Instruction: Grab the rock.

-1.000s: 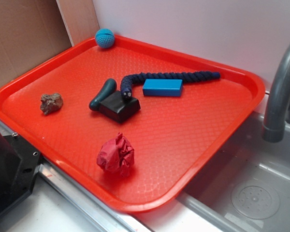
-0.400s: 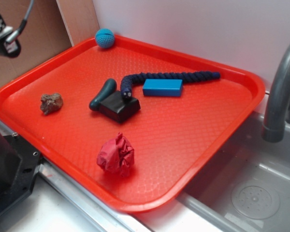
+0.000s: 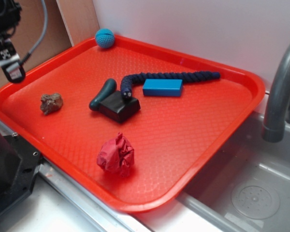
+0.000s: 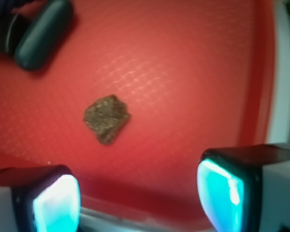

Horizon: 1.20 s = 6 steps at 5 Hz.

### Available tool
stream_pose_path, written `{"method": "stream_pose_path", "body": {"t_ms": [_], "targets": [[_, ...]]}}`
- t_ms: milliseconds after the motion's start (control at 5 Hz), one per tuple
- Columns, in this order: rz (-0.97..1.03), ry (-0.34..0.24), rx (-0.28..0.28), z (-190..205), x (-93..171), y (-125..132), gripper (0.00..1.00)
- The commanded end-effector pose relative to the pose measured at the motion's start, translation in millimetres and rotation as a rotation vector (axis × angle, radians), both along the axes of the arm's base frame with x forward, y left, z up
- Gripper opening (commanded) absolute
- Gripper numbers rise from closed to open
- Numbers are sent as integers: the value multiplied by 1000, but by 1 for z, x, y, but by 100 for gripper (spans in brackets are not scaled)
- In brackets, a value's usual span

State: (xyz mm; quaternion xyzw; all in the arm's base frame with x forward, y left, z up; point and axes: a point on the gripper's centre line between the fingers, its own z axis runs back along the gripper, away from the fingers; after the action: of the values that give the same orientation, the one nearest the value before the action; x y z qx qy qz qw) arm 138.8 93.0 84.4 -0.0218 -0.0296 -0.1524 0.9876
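The rock (image 3: 51, 103) is a small lumpy brown-grey stone lying on the left part of the red tray (image 3: 198, 125). In the wrist view the rock (image 4: 106, 118) lies on bare tray ahead of the fingers and a little left of centre. My gripper (image 3: 9, 65) hangs high above the tray's left rim, up and to the left of the rock, apart from it. It is open, and its two teal pads (image 4: 55, 205) stand wide apart with nothing between them; the gripper (image 4: 137, 198) is over the tray's left rim.
On the tray lie a dark teal handle on a black block (image 3: 117, 105), a navy rope (image 3: 169, 77), a blue block (image 3: 162, 87), a crumpled red paper wad (image 3: 116, 154) and a teal crocheted ball (image 3: 105, 38). A sink and grey faucet (image 3: 280, 92) are at right. Cardboard stands behind left.
The gripper has come into the exterior view from the upper left and has moved down and right toward the tray's left rim. Nothing on the tray has moved.
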Motion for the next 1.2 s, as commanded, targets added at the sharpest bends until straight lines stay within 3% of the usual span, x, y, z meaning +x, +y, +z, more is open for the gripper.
{"method": "stream_pose_path", "body": {"t_ms": [0, 400, 600, 800, 1000], "targets": [[-44, 5, 95, -21, 30, -12, 100], [-44, 5, 95, -21, 30, -12, 100], [-95, -18, 3, -48, 27, -14, 100], [-115, -45, -47, -78, 29, -30, 54], [-72, -62, -75, -68, 29, -31, 0]]}}
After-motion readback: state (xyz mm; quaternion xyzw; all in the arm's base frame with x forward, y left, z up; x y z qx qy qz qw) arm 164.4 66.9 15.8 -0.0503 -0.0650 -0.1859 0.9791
